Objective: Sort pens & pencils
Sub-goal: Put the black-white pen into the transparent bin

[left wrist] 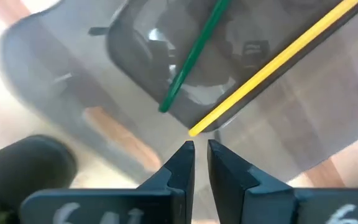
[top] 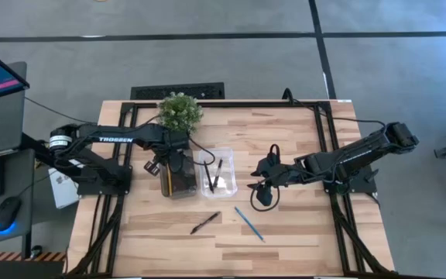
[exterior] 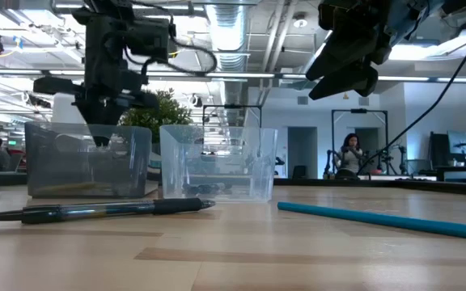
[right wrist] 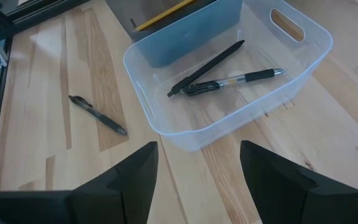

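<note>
**What stays out of sight**

From above, the dark bin (top: 179, 180) at nine o'clock of the clear bin (top: 221, 172) sits partly under the left gripper (top: 166, 164), a yellow pencil just visible inside. At table height the blue pencil (exterior: 387, 219) runs off the edge at three o'clock. People in the room behind are blurred.

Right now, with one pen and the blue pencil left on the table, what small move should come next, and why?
Probably the right gripper, open and empty, should descend onto the blue pencil lying just in front of it. The yellow pencil and green pencil already lie in the dark bin, two pens in the clear bin; the left gripper hangs over the dark bin, nearly shut and empty.
</note>
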Controlling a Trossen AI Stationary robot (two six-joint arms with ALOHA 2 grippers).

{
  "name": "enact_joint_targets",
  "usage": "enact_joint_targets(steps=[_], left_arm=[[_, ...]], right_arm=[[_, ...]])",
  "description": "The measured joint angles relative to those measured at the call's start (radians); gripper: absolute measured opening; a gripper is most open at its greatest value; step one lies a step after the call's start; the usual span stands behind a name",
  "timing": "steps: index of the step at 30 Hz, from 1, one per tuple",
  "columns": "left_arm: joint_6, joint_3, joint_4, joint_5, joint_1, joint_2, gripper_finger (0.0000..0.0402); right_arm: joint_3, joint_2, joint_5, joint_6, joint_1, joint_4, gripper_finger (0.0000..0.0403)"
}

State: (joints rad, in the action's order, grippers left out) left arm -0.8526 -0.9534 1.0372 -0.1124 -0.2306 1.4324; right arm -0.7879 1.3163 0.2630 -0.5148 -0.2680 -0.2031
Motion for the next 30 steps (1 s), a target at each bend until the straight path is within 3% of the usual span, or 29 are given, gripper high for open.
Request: enact_joint_targets(steps=[10,17,21,30], left_arm=[[0.146,-0.070,-0.093,0.011,0.000,-0.234,0.0034],[0.411,-0.070,-0.233,0.268,0.000,-0.416,0.0034],[0.522,-0.070,-0.248,0.292,0.006,-0.468,0.0034],[0.585,-0.070,-0.260,0.288,0.015,-0.490,0.0046]], right_arm=[[0.000,0.000,0.000,0.000,0.000,0.001,0.0249],[0.000,0.000,0.000,0.000,0.000,-0.002,0.0249],[0.000,0.000,0.000,0.000,0.000,-0.002,0.0249],[0.000,0.000,0.000,0.000,0.000,-0.006,0.0249]])
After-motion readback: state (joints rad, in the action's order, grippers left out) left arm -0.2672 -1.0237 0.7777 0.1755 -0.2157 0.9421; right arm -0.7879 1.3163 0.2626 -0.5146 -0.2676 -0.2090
